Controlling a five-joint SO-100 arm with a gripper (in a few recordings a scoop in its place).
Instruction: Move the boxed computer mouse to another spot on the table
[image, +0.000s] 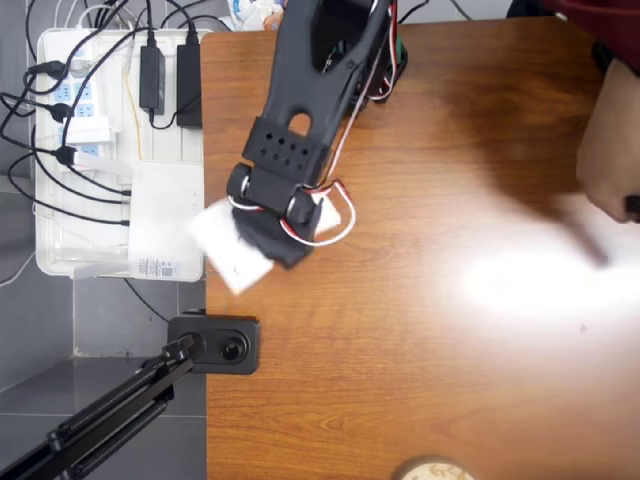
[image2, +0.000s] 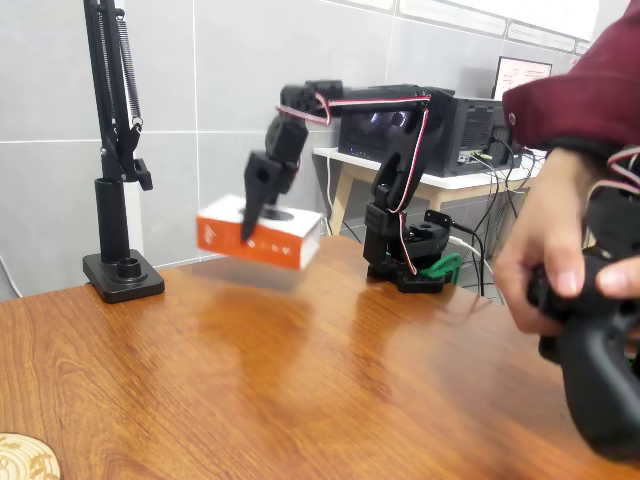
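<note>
Table (image2: 300, 380) glossy wood-grain; boxed computer mouse (image2: 262, 236) smooth cardboard; hand (image2: 250, 215) matt black plastic.

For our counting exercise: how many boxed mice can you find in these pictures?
1. The mouse box is held above the table in the arm's hand, as the fixed view shows; overhead it pokes out under the arm near the table's left edge. Others may be hidden.

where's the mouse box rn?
The boxed computer mouse is held off the table in the gripper, left of the arm's base in the fixed view; overhead it is near the table's left edge, beside the white tray.
</note>
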